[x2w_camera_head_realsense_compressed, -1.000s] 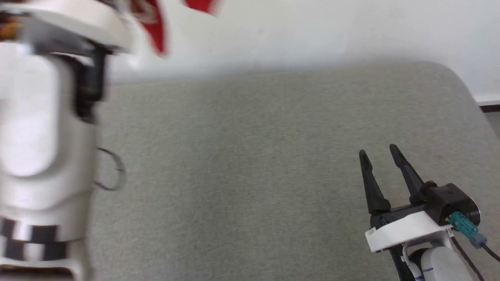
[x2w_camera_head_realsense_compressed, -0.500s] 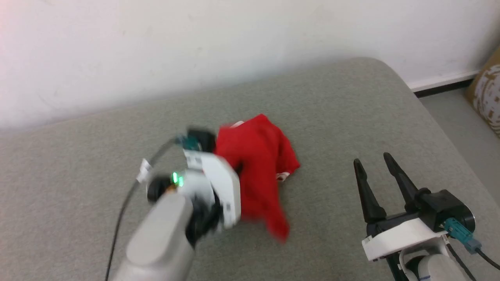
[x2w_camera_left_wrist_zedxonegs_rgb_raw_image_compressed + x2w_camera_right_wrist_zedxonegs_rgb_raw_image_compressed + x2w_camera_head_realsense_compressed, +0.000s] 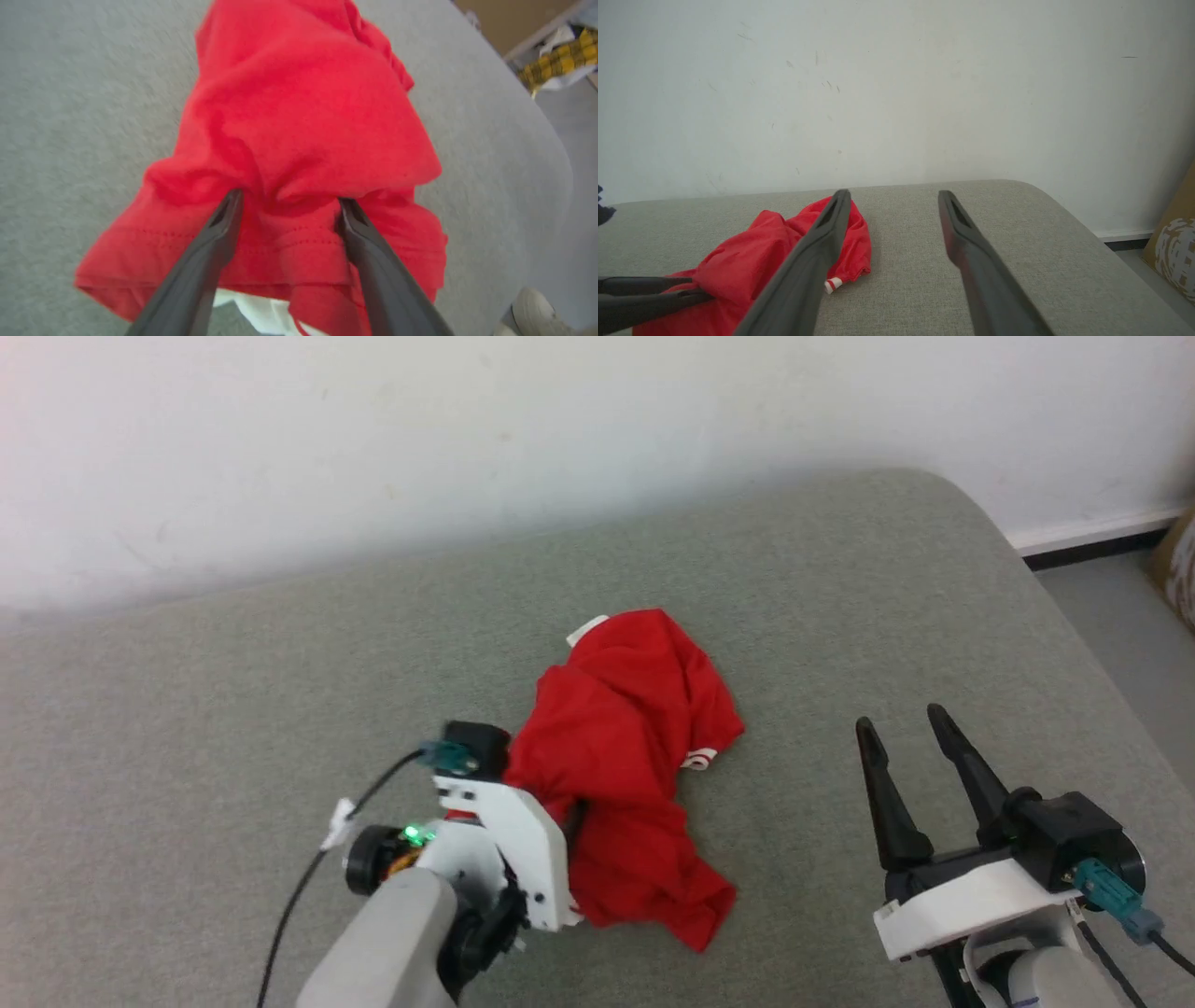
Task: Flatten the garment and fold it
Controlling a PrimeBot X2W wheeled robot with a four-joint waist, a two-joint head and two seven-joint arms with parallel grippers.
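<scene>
A plain white wall [image 3: 560, 429], faintly scuffed, ran across the top of my head view. Below it spread a grey woven upholstered surface [image 3: 233, 691], its corner rounded at the upper right. Past that corner a dark baseboard [image 3: 1092, 549] met grey floor [image 3: 1148, 635], and a brown patterned object [image 3: 1182, 569] sat at the right edge. The light was soft and even.

Shows the garment [image 3: 635, 737] crumpled in a red heap at mid-frame in the head view, lying on the grey cushioned surface [image 3: 840, 616]. Bunches high at the upper end and trails a flatter, hemmed flap toward the lower right. Bares small white bits at the top left edge and, red-striped, at the right edge.
</scene>
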